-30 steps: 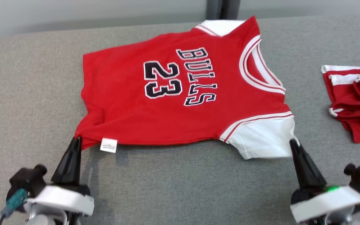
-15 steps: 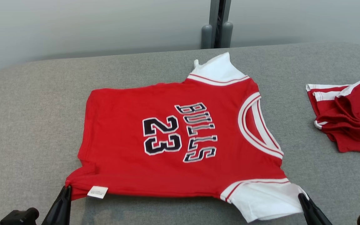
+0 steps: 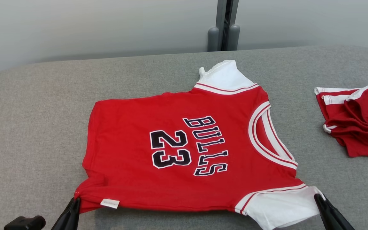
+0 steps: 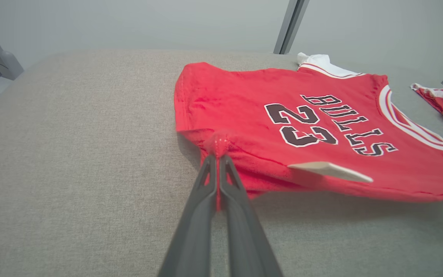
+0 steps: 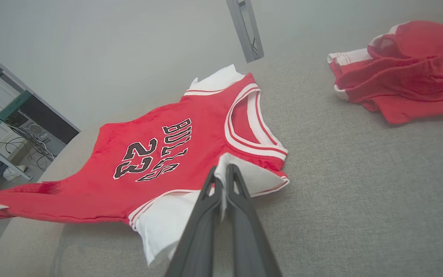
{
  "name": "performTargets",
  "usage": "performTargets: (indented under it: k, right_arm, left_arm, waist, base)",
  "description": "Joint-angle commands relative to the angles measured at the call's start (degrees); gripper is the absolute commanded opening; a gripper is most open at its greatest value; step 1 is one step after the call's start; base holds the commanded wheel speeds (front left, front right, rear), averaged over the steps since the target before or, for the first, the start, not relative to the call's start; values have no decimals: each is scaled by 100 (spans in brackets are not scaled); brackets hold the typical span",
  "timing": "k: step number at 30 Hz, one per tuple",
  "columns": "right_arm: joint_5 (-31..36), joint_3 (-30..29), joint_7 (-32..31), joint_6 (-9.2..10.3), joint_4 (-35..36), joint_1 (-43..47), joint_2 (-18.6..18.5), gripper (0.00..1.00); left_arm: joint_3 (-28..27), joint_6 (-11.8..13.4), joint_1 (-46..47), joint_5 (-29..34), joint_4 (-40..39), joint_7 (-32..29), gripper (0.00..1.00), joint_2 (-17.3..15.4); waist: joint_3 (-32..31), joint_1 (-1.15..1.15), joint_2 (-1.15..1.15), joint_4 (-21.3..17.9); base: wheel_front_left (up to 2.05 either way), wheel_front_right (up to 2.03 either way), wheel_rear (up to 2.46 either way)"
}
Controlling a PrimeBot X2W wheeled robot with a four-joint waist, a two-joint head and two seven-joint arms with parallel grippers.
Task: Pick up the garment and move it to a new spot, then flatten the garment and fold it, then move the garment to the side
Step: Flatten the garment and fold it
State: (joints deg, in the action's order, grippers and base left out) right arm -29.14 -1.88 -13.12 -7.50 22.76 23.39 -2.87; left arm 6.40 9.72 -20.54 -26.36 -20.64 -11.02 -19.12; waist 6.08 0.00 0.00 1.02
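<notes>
I see bright, even, diffuse light from above. The garment (image 4: 244, 111) throws a soft shadow on the grey surface (image 4: 71, 154) under its raised near edge. My head view is sharp; both wrist views bend straight lines toward their edges.

Likely a lab: cabled equipment rack (image 5: 15, 117).

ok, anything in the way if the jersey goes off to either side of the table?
Left side: nothing visible, bare grey table beside the jersey. Right side: a crumpled red-and-white garment lies there, apart from the jersey. The left pincer grips the hem corner, the right pincer the white sleeve, nothing between.
</notes>
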Motion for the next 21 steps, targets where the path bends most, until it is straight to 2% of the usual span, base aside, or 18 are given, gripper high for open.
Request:
performTargets:
  k: [1, 13, 19, 21]
  right_arm:
    - [60, -14, -54, 3, 38, -149, -16, 0]
    - [390, 13, -626, 3, -325, -2001, -83, 0]
    - [435, -81, -587, 3, -1224, -3211, -255, 0]
    - [359, -105, -535, 2, -1549, -3488, -200, 0]
  left_arm:
    - [-8, 21, 86, -26, -34, -22, 0, -39]
    - [46, -272, 933, -245, 114, -219, 0, -156]
    - [175, -525, 1611, -360, 499, -232, 0, -155]
    - [205, -586, 1816, -384, 670, -206, 0, -140]
  waist:
    - [55, 0, 0, 26]
    - [766, 0, 0, 271]
    - [1291, 0, 0, 475]
    - [1393, 0, 0, 501]
  base:
    - [0, 0, 0]
    - [0, 0, 0]
    - [0, 0, 0]
    - [0, 0, 0]
